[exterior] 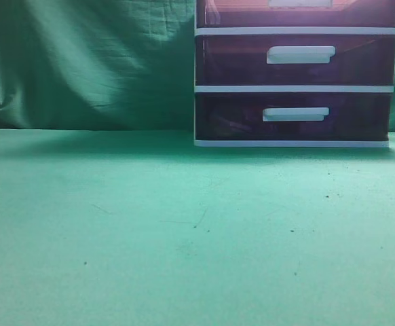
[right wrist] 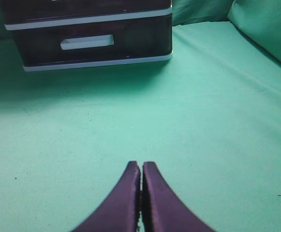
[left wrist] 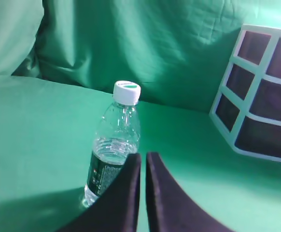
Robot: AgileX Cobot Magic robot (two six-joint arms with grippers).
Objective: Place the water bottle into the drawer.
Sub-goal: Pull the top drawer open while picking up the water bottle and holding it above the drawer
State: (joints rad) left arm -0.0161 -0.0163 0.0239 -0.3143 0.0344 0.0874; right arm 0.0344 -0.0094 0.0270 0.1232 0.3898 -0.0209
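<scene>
The water bottle [left wrist: 115,140] is clear with a white cap and a dark label. It stands upright on the green cloth in the left wrist view, just left of and beyond my left gripper [left wrist: 143,157], which is shut and empty. The bottle does not show in the exterior view. The drawer [exterior: 238,13], dark purple-red with a white bar handle [exterior: 299,3], is cut off by the top edge of the exterior view. My right gripper [right wrist: 141,165] is shut and empty over bare cloth, well in front of the cabinet [right wrist: 97,62].
The white-framed cabinet [exterior: 294,88] stands at the back right with two alike drawers [exterior: 231,61] below the top one. Its side shows in the left wrist view [left wrist: 237,140]. Green cloth [exterior: 150,224] covers the table and hangs behind as a backdrop.
</scene>
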